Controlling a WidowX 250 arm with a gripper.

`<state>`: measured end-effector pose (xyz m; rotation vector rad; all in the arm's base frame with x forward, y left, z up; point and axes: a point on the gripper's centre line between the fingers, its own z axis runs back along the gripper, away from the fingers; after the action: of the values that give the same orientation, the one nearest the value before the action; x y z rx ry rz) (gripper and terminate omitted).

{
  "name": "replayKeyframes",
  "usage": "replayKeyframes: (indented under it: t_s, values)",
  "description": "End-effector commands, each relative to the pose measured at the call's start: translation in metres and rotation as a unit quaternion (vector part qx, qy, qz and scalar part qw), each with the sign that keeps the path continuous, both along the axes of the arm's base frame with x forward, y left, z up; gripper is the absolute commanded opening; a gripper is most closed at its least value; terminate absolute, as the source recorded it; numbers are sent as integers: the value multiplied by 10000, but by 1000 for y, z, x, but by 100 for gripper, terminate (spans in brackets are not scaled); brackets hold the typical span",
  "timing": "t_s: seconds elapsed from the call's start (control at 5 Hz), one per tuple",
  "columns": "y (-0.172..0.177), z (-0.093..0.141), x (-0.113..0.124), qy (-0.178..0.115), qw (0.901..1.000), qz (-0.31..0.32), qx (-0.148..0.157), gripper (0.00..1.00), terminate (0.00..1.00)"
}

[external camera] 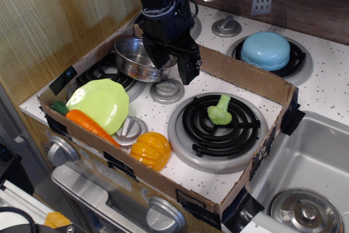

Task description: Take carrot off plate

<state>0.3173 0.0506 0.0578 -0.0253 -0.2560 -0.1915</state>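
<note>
The bright-orange carrot (pixel 90 124) with a dark green top lies along the front-left edge of the lime-green plate (pixel 102 102), between the plate and the cardboard wall. It seems to touch the plate's rim; I cannot tell if it rests on it. The plate sits tilted over the front-left burner. My gripper (pixel 174 73) hangs open and empty above the stove's middle, right of the steel pot (pixel 136 58) and well up and right of the carrot.
A cardboard wall (pixel 240 75) rings the stove top. An orange pumpkin (pixel 150 150) sits at the front, a green vegetable (pixel 219 111) on the right burner, a light-blue bowl (pixel 265 50) at the back right. A sink (pixel 305 156) with a lid is at the right.
</note>
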Motion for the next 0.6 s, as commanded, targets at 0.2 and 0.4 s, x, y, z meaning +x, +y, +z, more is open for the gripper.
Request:
replayKeyframes:
  t_s: [0.2,0.4]
  values:
    - [-2,11,1,-67,9993,-152,328,100,0]
    - [-1,22,-2,-74,9975,-465,532,100,0]
